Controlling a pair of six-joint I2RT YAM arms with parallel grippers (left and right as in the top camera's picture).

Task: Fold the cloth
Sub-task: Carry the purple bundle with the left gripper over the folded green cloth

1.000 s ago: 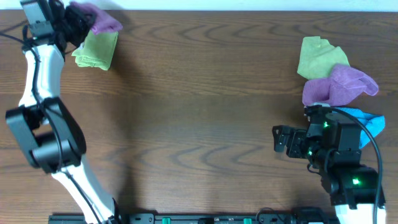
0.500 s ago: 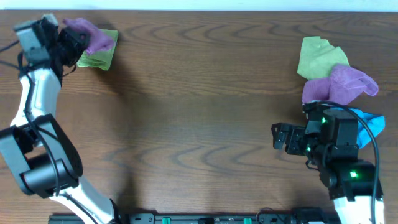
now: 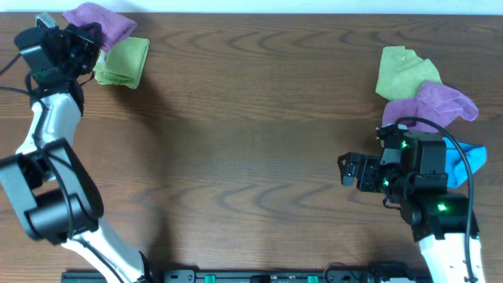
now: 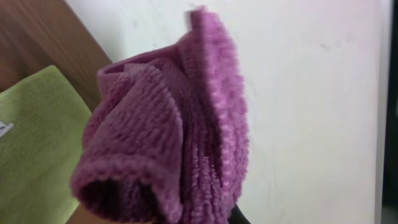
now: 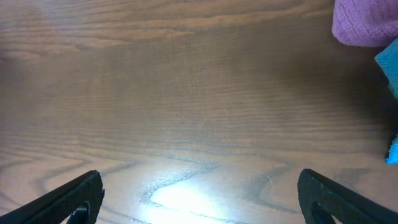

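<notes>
1. The left gripper [image 3: 85,38] is clamped on the cloth [image 3: 102,20]. The cloth is bunched into a thick, doubled wad at the far left corner of the tabletop [image 3: 251,118], just beside the folded lime-green cloth [image 3: 124,63]. It is probably meant to be stacked there.
2. The right gripper [image 3: 350,171] hovers empty over bare wood, jaws wide apart, near the crumpled violet cloth [image 3: 432,106], likely waiting.

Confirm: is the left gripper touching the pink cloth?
Touching. The left wrist view shows the cloth bunched up in mid-air, close to the camera; overhead, it sticks out from the shut left gripper.
</notes>
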